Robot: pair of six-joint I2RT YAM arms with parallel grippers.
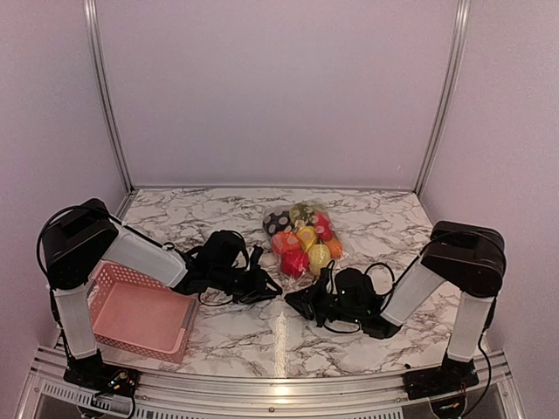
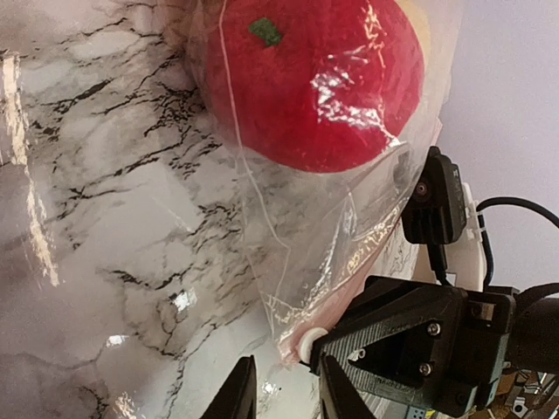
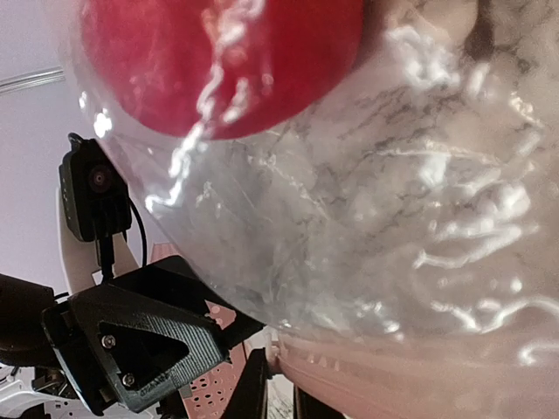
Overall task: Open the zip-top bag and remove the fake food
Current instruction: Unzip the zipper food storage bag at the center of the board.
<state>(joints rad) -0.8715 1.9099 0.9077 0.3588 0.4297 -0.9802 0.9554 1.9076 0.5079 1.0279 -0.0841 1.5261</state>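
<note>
The zip-top bag [image 1: 301, 240] lies on the marble table, full of fake food [image 1: 306, 236]: red, yellow, orange, green and dark pieces. A red apple [image 2: 314, 78] sits inside it nearest the grippers and also shows in the right wrist view [image 3: 218, 61]. The bag's near end has a pink zip strip [image 3: 393, 384] with a white slider [image 2: 310, 345]. My right gripper [image 1: 295, 301] is closed on that corner of the bag [image 3: 281, 397]. My left gripper [image 1: 271, 284] is open [image 2: 284, 397], its fingertips just short of the same corner, facing the right gripper.
A pink mesh basket [image 1: 140, 314] stands at the front left beside the left arm's base and shows behind the left gripper in the right wrist view [image 3: 210, 393]. White walls enclose the table at the back and sides.
</note>
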